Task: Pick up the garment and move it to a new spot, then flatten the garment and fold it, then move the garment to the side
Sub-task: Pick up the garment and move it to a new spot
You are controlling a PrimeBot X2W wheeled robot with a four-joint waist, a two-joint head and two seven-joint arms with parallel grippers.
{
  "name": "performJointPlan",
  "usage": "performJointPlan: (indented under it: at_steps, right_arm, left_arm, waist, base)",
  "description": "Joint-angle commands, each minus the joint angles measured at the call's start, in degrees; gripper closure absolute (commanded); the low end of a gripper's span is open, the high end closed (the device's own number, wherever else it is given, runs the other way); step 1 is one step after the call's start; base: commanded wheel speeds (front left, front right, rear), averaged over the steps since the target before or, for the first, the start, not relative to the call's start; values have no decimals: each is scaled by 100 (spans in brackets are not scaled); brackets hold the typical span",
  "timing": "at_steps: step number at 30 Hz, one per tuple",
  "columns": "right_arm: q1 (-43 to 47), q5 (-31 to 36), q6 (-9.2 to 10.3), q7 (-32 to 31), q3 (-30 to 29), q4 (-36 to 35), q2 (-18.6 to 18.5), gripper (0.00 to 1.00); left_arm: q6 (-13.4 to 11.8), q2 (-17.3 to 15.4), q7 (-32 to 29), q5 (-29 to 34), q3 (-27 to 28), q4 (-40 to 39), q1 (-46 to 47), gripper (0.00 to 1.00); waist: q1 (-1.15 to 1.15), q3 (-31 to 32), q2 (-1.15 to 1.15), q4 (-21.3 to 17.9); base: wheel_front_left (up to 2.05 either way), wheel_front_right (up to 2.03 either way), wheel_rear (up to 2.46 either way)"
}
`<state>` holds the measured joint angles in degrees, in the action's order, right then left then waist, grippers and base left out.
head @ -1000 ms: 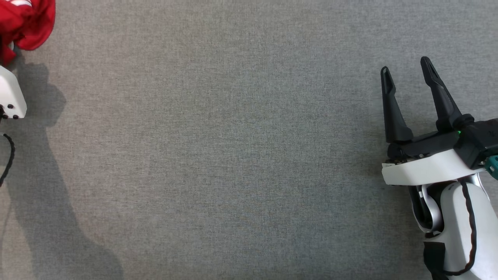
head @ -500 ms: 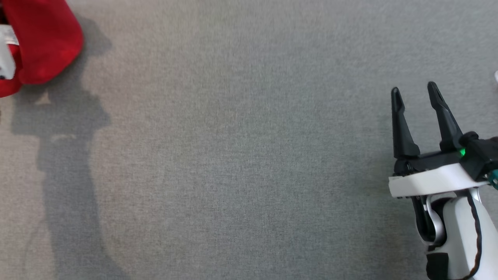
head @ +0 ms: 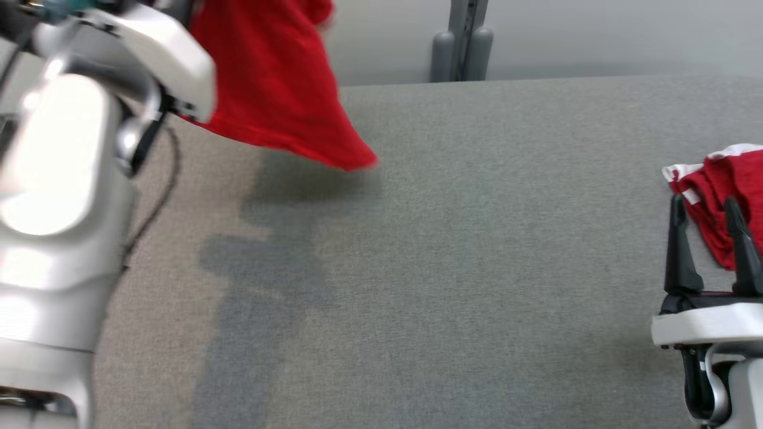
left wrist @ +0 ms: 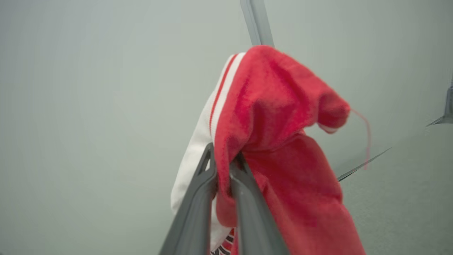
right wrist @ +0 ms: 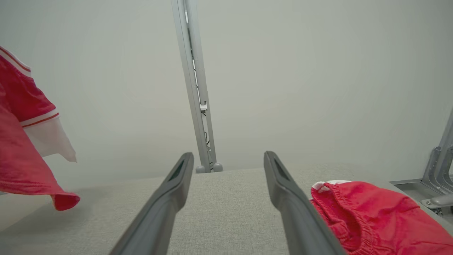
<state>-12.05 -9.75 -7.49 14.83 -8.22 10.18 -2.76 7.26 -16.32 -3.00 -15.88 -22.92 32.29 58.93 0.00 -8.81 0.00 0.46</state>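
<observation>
Aloft, red garment (left wrist: 279,106) tight between left gripper (left wrist: 224,156) jaws; right gripper (right wrist: 228,157) jaws apart

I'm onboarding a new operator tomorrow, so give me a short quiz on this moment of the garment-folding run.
1. True or false: the left gripper is shut on the hanging red garment.
2. The right gripper is: A) open and empty; B) holding cloth; C) shut.
3. On which side of the grey table, by the robot's own sides, lies the crumpled red garment?
Key: 1 true; 2 A; 3 right.
</observation>
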Motion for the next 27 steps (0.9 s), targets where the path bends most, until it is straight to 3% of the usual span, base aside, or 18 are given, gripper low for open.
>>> performJointPlan:
  at_steps: [1, 7, 10, 17, 26, 27]
  right_arm:
    - [79, -42, -1, 45, -69, 1, -29, 0]
    - [199, -93, -1, 48, -312, -58, -27, 0]
    - [149, -134, -1, 48, -267, -89, -27, 0]
    - [12, -248, -1, 49, -99, -94, -29, 0]
    - [-52, -192, -1, 46, -59, -33, -28, 0]
    - [-59, -182, -1, 46, -49, -27, -28, 0]
  left_arm:
    - [-33, 134, -52, -73, -32, -154, -128, 100]
    - [-434, 939, -223, -250, -335, -799, -720, 100]
    - [-564, 1173, -201, -364, -566, -807, -1052, 100]
    - [-871, 1306, 163, -619, -900, -38, -1572, 100]
    - [-1184, 1320, 813, -872, -654, 1472, -1822, 100]
    - [-1185, 1321, 879, -904, -627, 1609, -1840, 72]
  waist:
    - [0, 130, 0, -136]
    - [0, 96, 0, -356]
    - [0, 16, 0, -490]
    - [0, -209, 0, -739]
    - [0, -327, 0, -780]
    - [0, -322, 0, -773]
  base:
    - [0, 0, 0]
    - [0, 0, 0]
    - [0, 0, 0]
    - [0, 0, 0]
    - [0, 0, 0]
    - [0, 0, 0]
